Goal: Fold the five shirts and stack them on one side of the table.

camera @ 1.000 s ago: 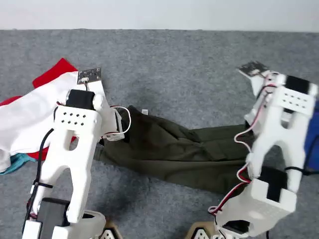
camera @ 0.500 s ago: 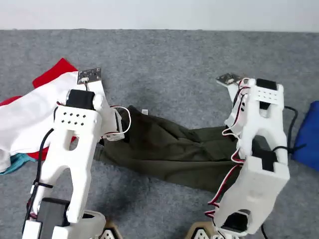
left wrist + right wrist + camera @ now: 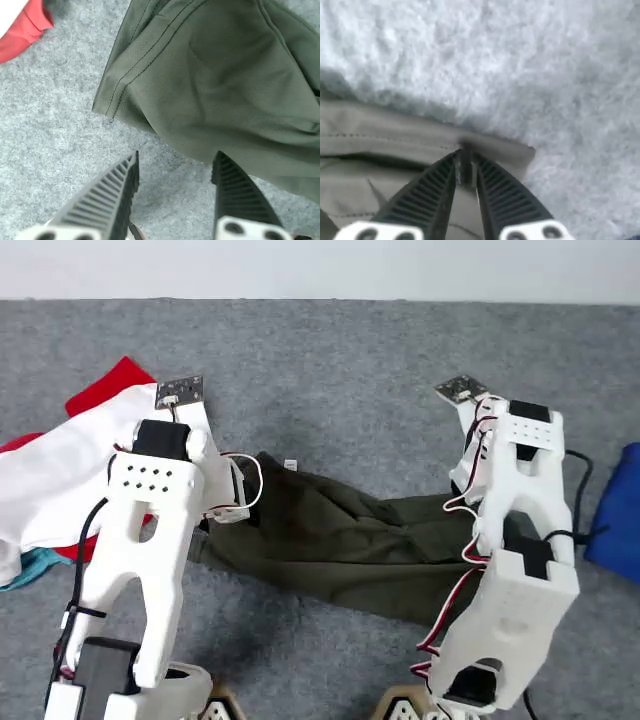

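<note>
Shirt (image 3: 340,540), olive, long axis crosswise, left claw (image 3: 177,159) apart, right claw (image 3: 466,152) pinching it

The high view looks steeply down from a fixed spot over the grey felt-covered bench (image 3: 350,380), with the bases of the two white plastic arms (image 3: 140,530) at its near edge, and takes in the whole olive-green fabric shirt (image 3: 340,540). The left wrist view looks down past its black ribbed left tool (image 3: 176,160) from close above the shirt's end beside the red cloth (image 3: 22,27). The right wrist view sits much nearer, along the right tool (image 3: 465,156), at the shirt's opposite hem; all three share shirt and bench.
</note>
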Available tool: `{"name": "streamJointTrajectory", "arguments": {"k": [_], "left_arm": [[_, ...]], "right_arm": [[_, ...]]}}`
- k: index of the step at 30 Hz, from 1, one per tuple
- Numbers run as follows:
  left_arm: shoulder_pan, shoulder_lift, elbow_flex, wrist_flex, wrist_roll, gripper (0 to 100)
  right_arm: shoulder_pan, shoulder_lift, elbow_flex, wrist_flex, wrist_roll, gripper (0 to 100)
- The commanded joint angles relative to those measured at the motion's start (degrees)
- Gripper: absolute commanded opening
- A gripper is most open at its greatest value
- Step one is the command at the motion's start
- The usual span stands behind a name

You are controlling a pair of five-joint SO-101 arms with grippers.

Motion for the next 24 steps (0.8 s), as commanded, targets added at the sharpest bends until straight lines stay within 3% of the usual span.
{"name": "streamJointTrajectory", "arguments": {"k": [1,6,14,24], "left_arm": [[0.09,-1.85,-0.13,0.53,0.7,23],[0.0,-1.85,-0.13,0.53,0.7,23],[0.18,-1.85,-0.13,0.53,0.7,23],[0.26,-1.85,-0.13,0.53,0.7,23]], "right_arm": [[-0.84,-0.48,-1.14,0.31,-0.53,1.3],[-1.45,-0.4,-0.97,6.81,-0.53,2.9],[0.13,-0.22,-0.88,5.41,1.93,27.3],[2.07,5.32,-1.23,2.51,2.37,16.2]]}}
